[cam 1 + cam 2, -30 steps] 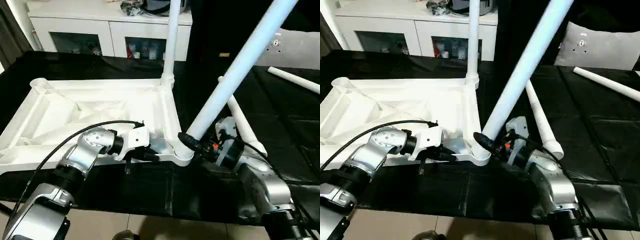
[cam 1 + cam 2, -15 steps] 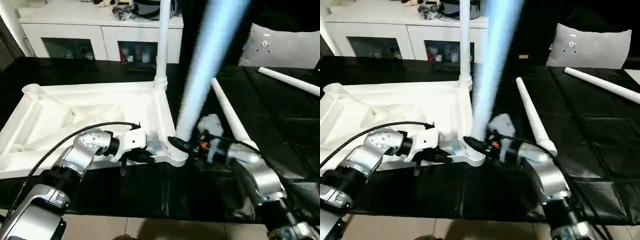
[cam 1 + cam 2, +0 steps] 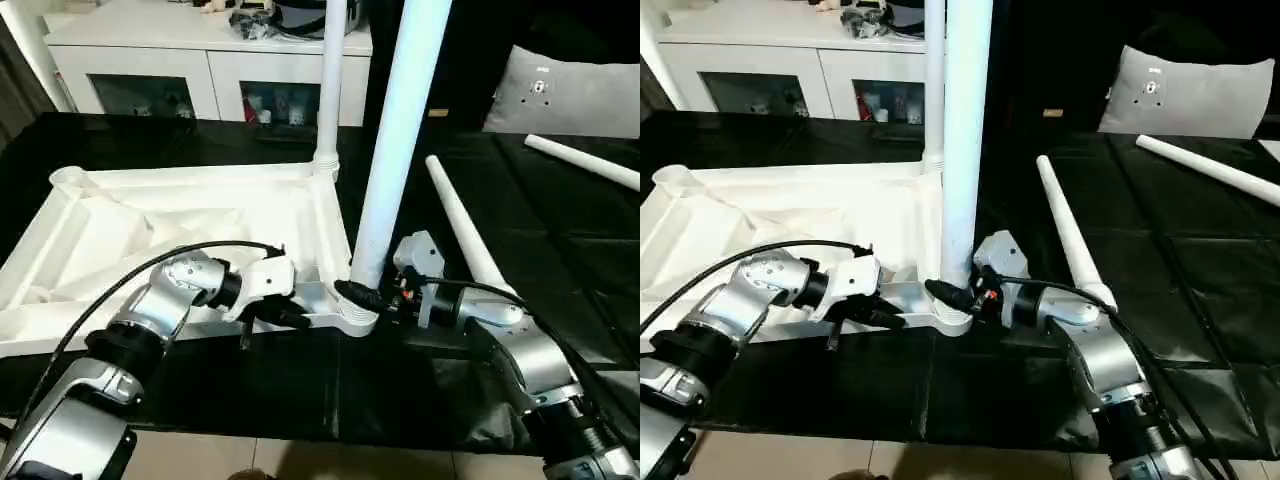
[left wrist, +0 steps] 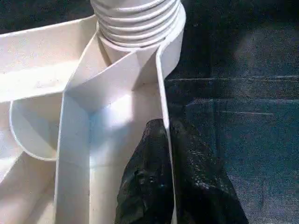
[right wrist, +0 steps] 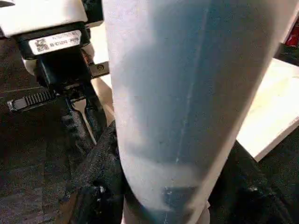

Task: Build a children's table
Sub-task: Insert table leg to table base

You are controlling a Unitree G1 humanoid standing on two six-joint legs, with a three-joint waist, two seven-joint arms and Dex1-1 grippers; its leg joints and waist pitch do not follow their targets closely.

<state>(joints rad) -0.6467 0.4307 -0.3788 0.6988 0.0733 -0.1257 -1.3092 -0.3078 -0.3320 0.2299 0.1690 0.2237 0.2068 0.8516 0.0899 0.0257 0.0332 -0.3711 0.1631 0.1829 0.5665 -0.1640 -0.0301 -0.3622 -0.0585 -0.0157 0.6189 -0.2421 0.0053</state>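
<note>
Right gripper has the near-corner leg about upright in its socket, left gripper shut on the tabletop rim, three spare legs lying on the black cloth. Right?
Not quite: two spare legs, not three, lie on the black cloth, one beside the right gripper and another further off, as the left eye view shows. The rest holds: near-corner leg about upright, left gripper shut on the tabletop rim.

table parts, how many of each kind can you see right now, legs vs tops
tabletop: 1
legs standing in corner sockets: 2, the far leg and the near leg held by the right gripper
legs lying loose on the black cloth: 2
total: 5 parts
</note>
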